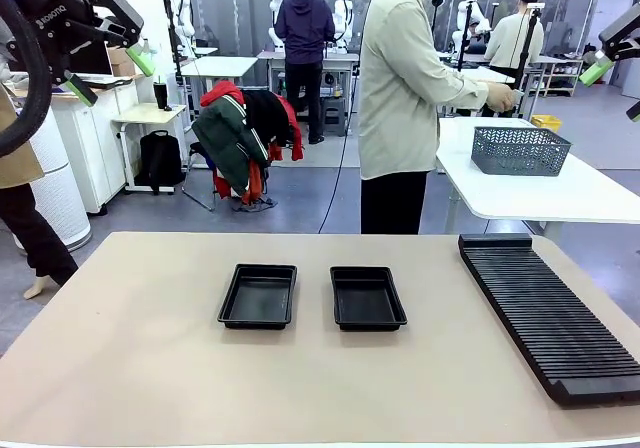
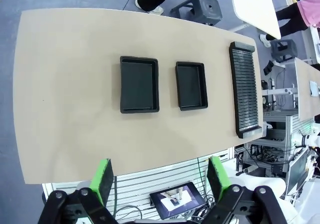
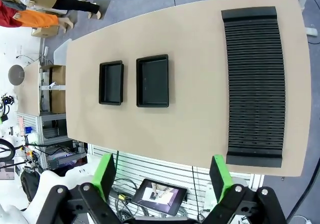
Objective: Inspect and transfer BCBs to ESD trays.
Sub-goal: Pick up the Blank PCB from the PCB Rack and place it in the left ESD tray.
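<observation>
I'm hovering L gripper (image 1: 115, 76) & R gripper (image 1: 617, 90) high, jaws wide, empty. ESD trays (image 1: 257, 321) are lying empty mid-table below, long axes pointing at the person (image 1: 400, 78); left tray (image 2: 139, 110) nearer L gripper, right tray (image 1: 368, 324) nearer R.

We see black plastic ESD trays (image 1: 257, 323), slightly glossy, on a smooth matt worktop (image 1: 130, 348). The ribbed black rack (image 1: 550, 313) looks matt.

Left tool (image 1: 112, 76) raised high, jaws wide apart; right tool (image 1: 616, 90) raised high, jaws apart.
</observation>
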Motion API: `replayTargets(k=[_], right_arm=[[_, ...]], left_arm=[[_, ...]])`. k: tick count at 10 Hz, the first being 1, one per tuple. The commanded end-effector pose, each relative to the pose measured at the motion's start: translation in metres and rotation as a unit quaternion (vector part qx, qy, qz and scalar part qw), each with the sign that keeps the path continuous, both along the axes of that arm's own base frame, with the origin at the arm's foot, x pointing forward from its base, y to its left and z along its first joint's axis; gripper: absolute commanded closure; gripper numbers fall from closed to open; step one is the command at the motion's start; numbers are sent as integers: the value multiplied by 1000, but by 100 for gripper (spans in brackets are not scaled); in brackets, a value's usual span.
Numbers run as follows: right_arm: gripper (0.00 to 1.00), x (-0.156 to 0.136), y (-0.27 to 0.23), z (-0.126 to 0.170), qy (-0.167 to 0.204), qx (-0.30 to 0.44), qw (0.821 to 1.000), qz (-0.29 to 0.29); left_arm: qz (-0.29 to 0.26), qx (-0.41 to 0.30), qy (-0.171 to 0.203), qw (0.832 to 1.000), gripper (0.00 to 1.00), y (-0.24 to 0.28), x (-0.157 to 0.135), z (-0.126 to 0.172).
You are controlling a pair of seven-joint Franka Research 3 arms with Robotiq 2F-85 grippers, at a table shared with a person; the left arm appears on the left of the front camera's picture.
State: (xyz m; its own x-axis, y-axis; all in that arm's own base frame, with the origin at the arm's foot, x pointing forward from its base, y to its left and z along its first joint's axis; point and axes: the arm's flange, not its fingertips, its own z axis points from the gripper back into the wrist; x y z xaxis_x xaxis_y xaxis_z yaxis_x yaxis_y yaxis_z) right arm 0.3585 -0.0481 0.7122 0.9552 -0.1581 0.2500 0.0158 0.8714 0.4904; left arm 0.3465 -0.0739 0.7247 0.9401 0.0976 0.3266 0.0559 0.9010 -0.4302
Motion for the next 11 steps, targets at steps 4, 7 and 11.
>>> replayTargets(k=[4, 7, 11], right_arm=[[0, 4, 0, 3, 4, -12, 1000, -18], [0, 7, -1, 3, 6, -10, 1000, -18], [0, 10, 0, 1, 11, -12, 1000, -17]], left_arm=[[43, 9, -4, 999, 0, -1, 4, 6], [40, 18, 0, 999, 0, -2, 4, 7], [35, 31, 6, 999, 0, -4, 5, 9]])
